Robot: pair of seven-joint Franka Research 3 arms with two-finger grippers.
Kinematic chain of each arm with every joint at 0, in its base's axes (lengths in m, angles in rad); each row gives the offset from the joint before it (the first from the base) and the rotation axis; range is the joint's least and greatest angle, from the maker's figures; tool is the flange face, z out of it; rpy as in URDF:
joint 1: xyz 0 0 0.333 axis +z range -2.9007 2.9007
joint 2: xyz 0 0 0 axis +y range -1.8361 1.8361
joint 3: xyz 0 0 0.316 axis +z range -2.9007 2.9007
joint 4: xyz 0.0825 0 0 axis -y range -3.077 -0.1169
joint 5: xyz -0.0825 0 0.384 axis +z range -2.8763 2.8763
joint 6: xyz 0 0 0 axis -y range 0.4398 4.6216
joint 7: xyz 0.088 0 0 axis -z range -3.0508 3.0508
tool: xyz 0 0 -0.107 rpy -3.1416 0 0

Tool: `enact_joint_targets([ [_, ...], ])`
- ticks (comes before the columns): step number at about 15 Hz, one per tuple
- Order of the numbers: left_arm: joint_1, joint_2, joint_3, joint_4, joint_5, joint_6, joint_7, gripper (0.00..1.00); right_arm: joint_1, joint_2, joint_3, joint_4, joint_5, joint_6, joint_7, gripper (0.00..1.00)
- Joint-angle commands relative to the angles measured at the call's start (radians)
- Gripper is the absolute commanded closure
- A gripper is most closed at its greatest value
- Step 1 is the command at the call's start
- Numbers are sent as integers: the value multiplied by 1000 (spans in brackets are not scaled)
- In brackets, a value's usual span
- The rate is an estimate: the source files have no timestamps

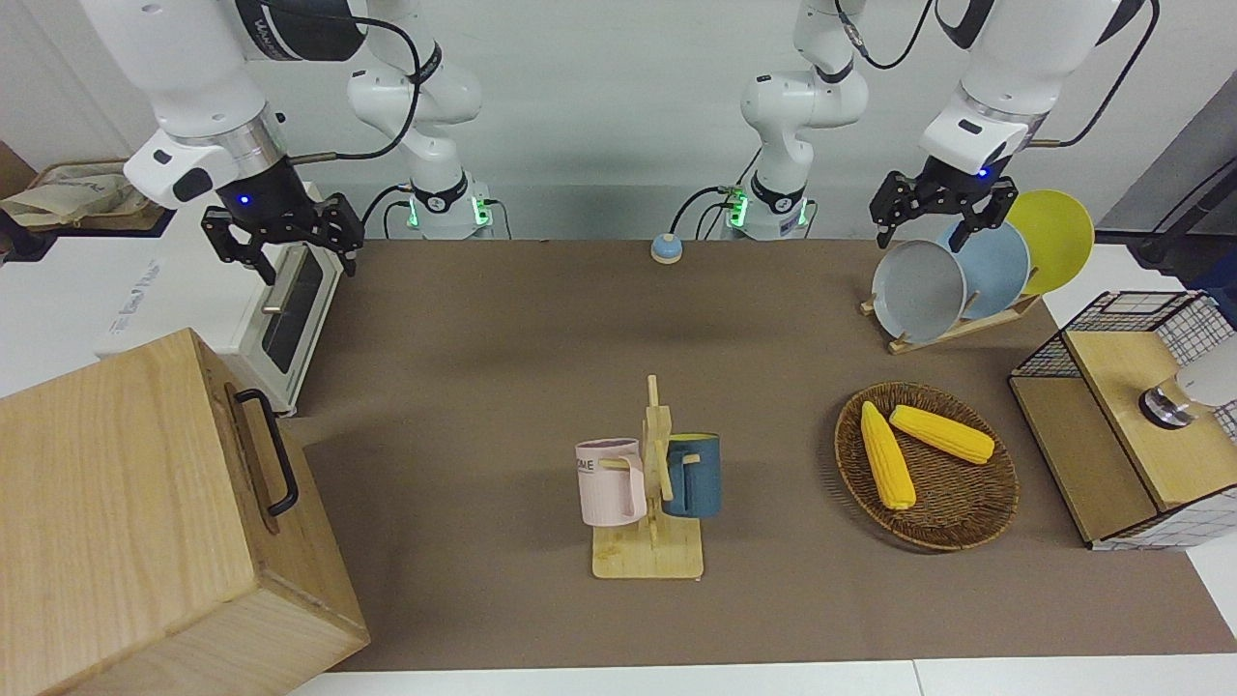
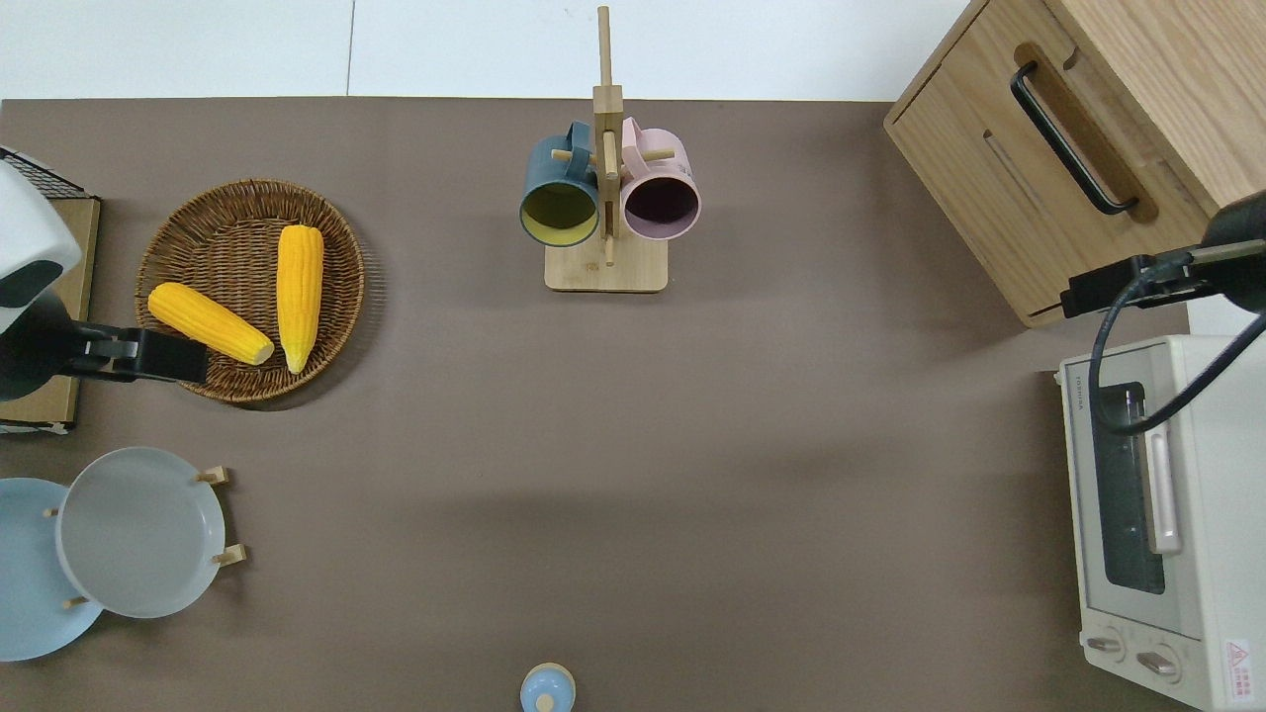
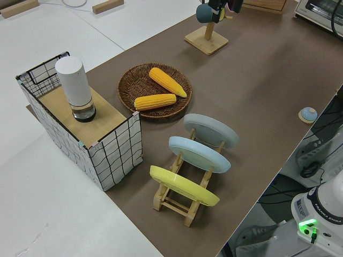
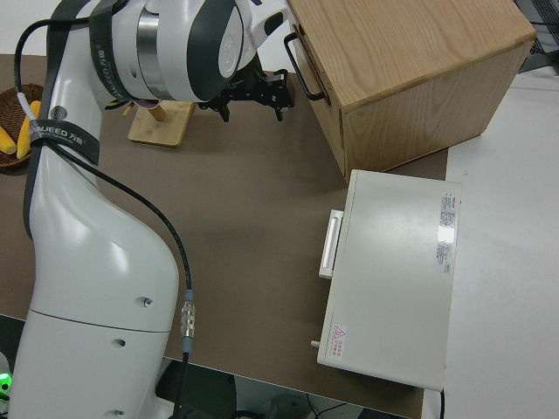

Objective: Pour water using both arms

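Note:
A pink mug (image 1: 611,481) and a dark blue mug (image 1: 694,474) hang on a wooden mug rack (image 1: 647,559) in the middle of the brown mat; the overhead view shows the pink mug (image 2: 661,198) and the blue mug (image 2: 560,203) too. A white cylinder vessel (image 3: 76,88) stands on the wooden lid of a wire basket (image 1: 1111,333) at the left arm's end. My left gripper (image 1: 923,237) is raised, open and empty. My right gripper (image 1: 307,266) is raised, open and empty. Neither touches anything.
A wicker tray (image 1: 957,527) holds two corn cobs. A plate rack (image 1: 952,329) holds grey, blue and yellow plates. A white toaster oven (image 2: 1187,514) and a big wooden box (image 1: 126,512) stand at the right arm's end. A small blue bell (image 1: 666,248) sits near the robots.

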Motion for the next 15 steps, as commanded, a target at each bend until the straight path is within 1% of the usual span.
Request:
enact_joint_targets([
  [1,-6,12,-2,-20,-6,10,4,2,-18,-17,-3,-15,-3,-2,-8,11],
  [7,-2,12,-2,-18,-4,8,4,5,-16,-17,-6,-15,-6,-3,-8,11],
  [11,10,9,13,-12,-7,8,5,5,-13,-17,-4,-15,-3,-3,-8,11],
  [12,12,9,25,-4,-7,8,10,5,-7,-18,0,-15,-3,-3,-8,11],
  [14,12,9,67,-1,-6,10,60,5,8,-18,9,-21,-3,-5,-8,11],
  [15,12,9,89,-1,-6,11,89,5,30,-17,15,-26,-3,-3,-7,11],
])
